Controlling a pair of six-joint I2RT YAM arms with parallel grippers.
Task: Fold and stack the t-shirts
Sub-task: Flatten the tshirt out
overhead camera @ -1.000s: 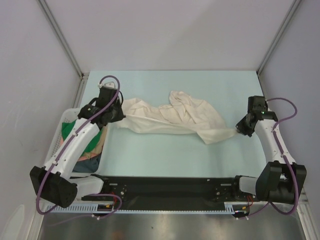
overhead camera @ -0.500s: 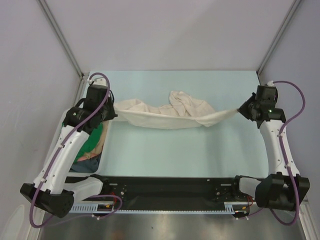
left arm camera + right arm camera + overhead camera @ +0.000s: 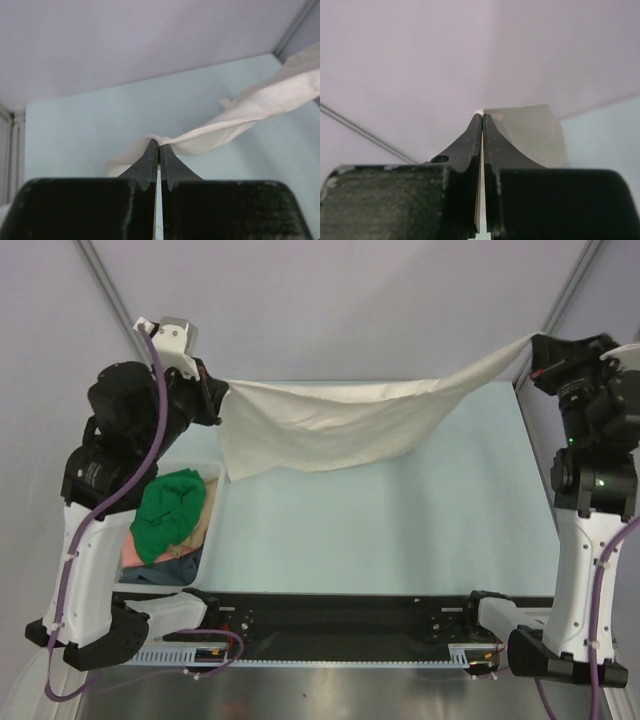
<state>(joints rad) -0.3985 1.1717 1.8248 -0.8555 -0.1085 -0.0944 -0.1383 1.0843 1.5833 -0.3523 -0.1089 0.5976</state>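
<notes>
A large cream t-shirt (image 3: 330, 420) hangs in the air, stretched between both raised arms above the table. My left gripper (image 3: 218, 397) is shut on its left corner; in the left wrist view the cream t-shirt (image 3: 240, 120) runs off to the right from the left gripper (image 3: 158, 145). My right gripper (image 3: 537, 343) is shut on the right corner, and the right wrist view shows the cream t-shirt (image 3: 535, 132) pinched at the right gripper (image 3: 482, 116). A bright green t-shirt (image 3: 170, 512) lies on top of a salmon pink one (image 3: 133, 558) in the basket.
A white lattice basket (image 3: 214, 472) stands at the left edge of the pale blue table (image 3: 400, 530), under my left arm. Grey walls and metal corner posts close in the back and sides. The arms' black base rail (image 3: 340, 615) runs along the near edge.
Both arms have lifted high and pulled apart, raising the cream t-shirt off the table and spreading it out. The green t-shirt in the basket has come into full view.
</notes>
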